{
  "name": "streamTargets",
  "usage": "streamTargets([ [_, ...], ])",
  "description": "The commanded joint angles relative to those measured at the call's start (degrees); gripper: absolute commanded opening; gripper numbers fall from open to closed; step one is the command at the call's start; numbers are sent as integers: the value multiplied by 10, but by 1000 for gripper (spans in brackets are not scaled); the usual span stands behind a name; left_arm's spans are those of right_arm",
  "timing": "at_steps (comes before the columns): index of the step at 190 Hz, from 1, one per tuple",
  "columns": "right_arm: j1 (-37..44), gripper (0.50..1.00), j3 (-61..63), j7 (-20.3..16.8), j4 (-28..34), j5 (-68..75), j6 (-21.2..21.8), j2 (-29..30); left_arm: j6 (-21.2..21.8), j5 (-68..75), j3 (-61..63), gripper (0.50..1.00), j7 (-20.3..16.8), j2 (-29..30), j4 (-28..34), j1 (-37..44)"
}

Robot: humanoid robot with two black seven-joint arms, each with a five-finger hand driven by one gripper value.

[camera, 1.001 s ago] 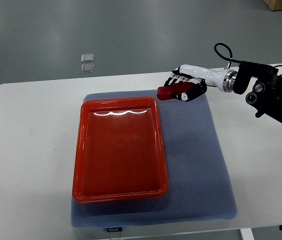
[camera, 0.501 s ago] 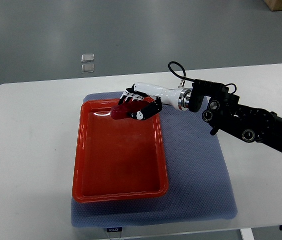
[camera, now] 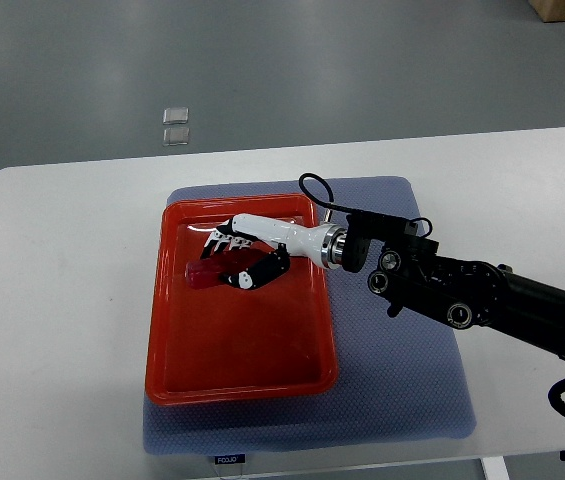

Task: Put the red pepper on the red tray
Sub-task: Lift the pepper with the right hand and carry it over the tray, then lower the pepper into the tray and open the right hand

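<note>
Fingers [camera: 224, 241] of my right hand [camera: 242, 258] are curled round the red pepper [camera: 202, 273], thumb under it and the rest over the top, so it's properly gripped. Pepper pokes out past my fingertips toward the left, one blunt end showing, rest hidden by the black finger segments. Can't tell if it's touching anything below or just hanging a bit above.

Right under my fingers is the red tray [camera: 167, 335], and I'm over its upper-left part, w/ most of the bare tray floor stretching away below my hand. Tray sits on a blue-grey mat [camera: 402, 370], which runs out behind my wrist and under my forearm. Mat's on the white table [camera: 52, 330].

My arm comes in from the right edge, black links then the white wrist bit crossing the tray's right rim. Off the table, past my fingertips, two small clear squares [camera: 175, 125] lie on the grey floor.
</note>
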Motion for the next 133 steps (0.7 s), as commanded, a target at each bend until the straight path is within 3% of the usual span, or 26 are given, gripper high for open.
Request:
streamTargets([
  [1, -3, 500, -9, 0, -5, -2, -10, 5, 0, 0, 0, 1000, 1, 0, 0, 0],
  [74, -10, 504, -34, 11, -20, -16, -37, 20, 0, 0, 0, 1000, 1, 0, 1, 0],
  [76, -12, 539, -34, 12, -20, -17, -37, 21, 0, 0, 0, 1000, 1, 0, 1, 0],
  [94, -12, 582, -34, 20, -20, -17, -37, 21, 0, 0, 0, 1000, 0, 0, 2, 0],
  [104, -13, 645, -34, 21, -20, -17, -37, 20, 0, 0, 0, 1000, 1, 0, 2, 0],
  [118, -13, 693, -33, 22, -20, -17, -38, 19, 0, 0, 0, 1000, 1, 0, 2, 0],
  [125, -12, 754, -32, 22, -20, -17, -38, 18, 0, 0, 0, 1000, 0, 0, 2, 0],
  [133, -12, 791, -31, 22, -20, -16, -39, 16, 0, 0, 0, 1000, 1, 0, 3, 0],
])
